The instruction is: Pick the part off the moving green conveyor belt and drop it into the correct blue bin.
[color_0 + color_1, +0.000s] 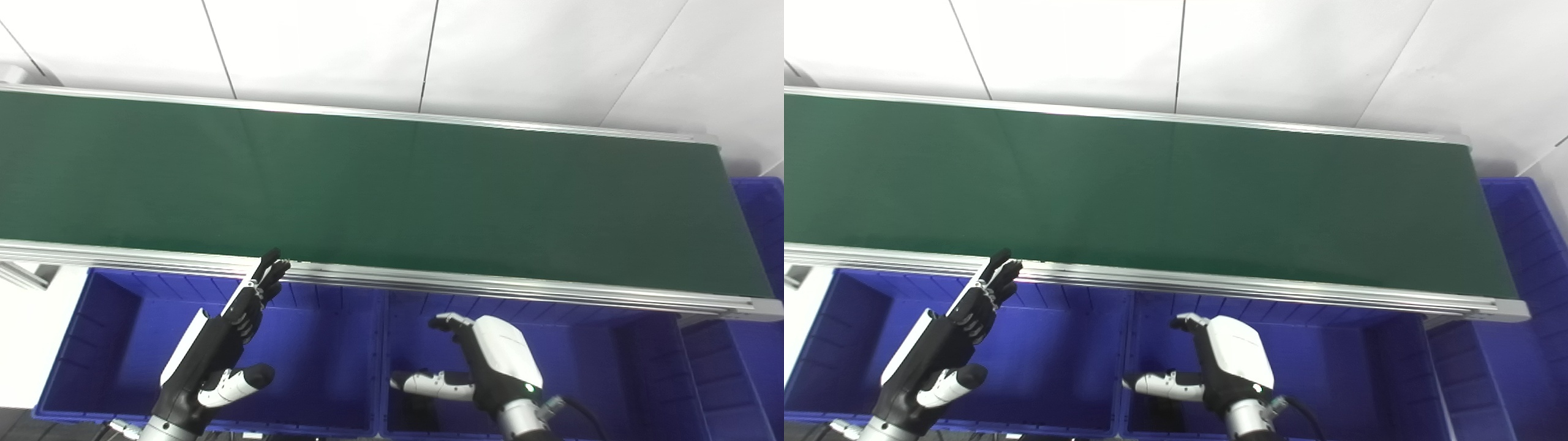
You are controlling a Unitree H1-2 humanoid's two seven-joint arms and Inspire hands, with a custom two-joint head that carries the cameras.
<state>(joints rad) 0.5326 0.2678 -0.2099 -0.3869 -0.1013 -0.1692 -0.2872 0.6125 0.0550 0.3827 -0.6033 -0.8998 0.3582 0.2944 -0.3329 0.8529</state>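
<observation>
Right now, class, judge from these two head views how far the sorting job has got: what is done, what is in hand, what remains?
One part looks done: a dark part shows in the right blue bin below the belt's near rail. The green conveyor belt carries no part in view. Nothing is in hand: the left robot hand and right robot hand are open over the bins. Picking and dropping remain.

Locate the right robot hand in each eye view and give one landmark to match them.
Left eye view: right robot hand, bottom centre-right, open over a blue bin.
Right eye view: right robot hand, bottom, nearer the centre.
Shared landmark: the divider between the two blue bins, just left of it.
</observation>
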